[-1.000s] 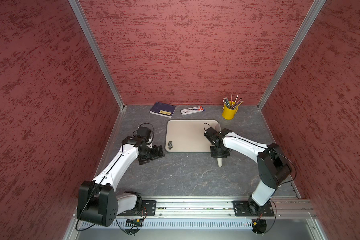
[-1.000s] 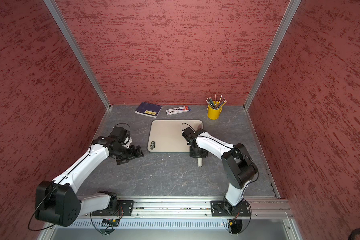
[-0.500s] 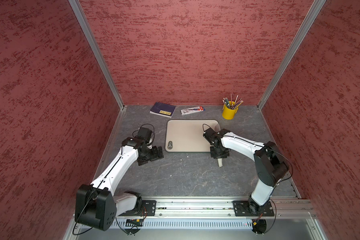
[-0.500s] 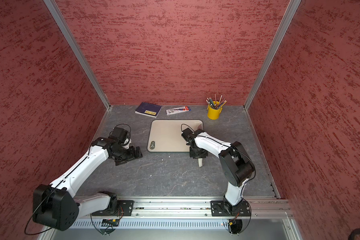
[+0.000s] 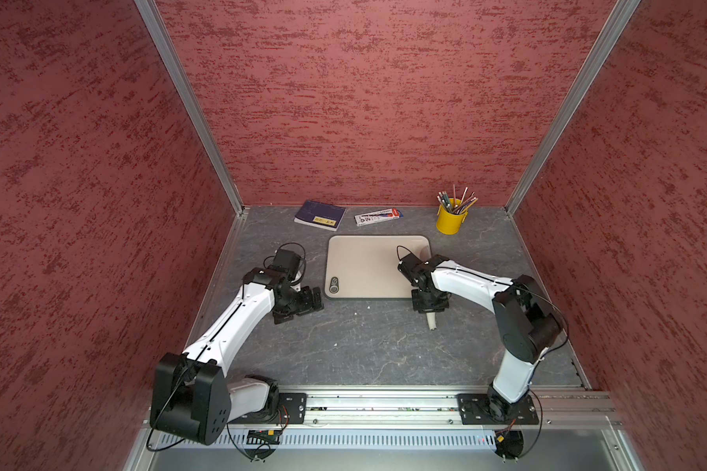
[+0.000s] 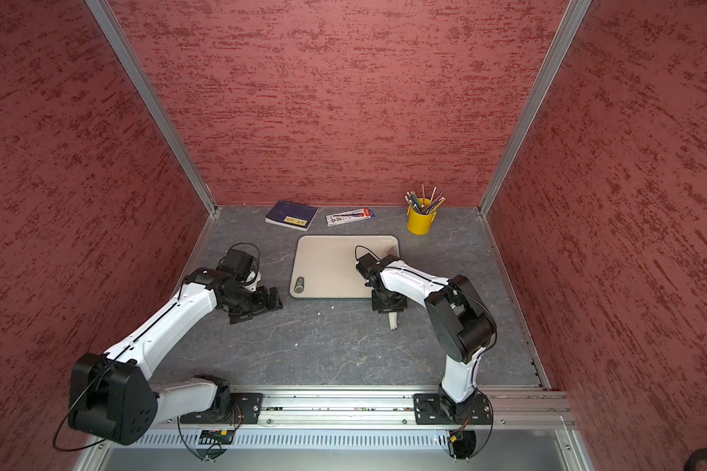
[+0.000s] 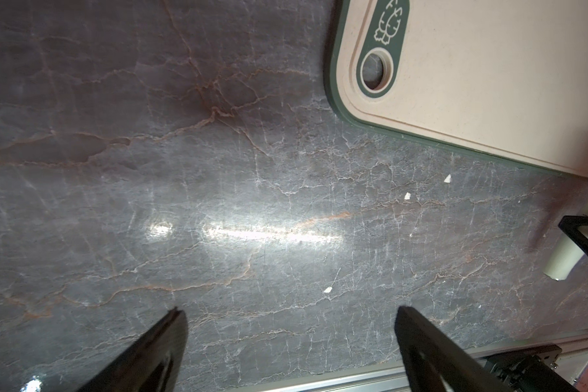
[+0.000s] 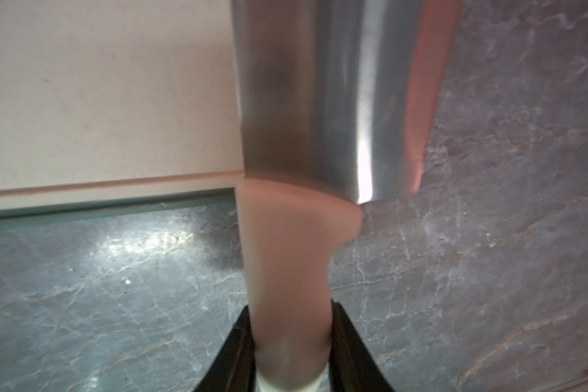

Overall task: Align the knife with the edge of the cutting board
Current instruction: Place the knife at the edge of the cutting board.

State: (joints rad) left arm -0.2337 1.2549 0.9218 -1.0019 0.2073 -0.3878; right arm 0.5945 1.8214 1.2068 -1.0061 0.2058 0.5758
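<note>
The beige cutting board (image 5: pixel 364 265) (image 6: pixel 327 265) lies flat toward the back of the grey table. The knife lies along the board's right side, its broad steel blade (image 8: pixel 336 101) partly over the board (image 8: pixel 99 101) and partly over the table. Its off-white handle (image 5: pixel 430 322) (image 6: pixel 392 321) (image 8: pixel 289 271) sticks out past the board's near edge. My right gripper (image 5: pixel 428 304) (image 6: pixel 388 304) (image 8: pixel 291 339) is shut on that handle. To the left of the board (image 7: pixel 489 85), my left gripper (image 5: pixel 309 299) (image 6: pixel 270 301) (image 7: pixel 287 315) stands open and empty, low over the table.
A dark blue booklet (image 5: pixel 320 213), a flat printed packet (image 5: pixel 378 216) and a yellow cup of pencils (image 5: pixel 450 220) sit along the back wall. Red walls close three sides. A metal rail (image 5: pixel 384 407) runs along the front. Small white crumbs (image 7: pixel 408 196) dot the table.
The right arm's elbow has swung slightly to the left while its gripper stays shut on the knife handle. The left arm has hardly moved.
</note>
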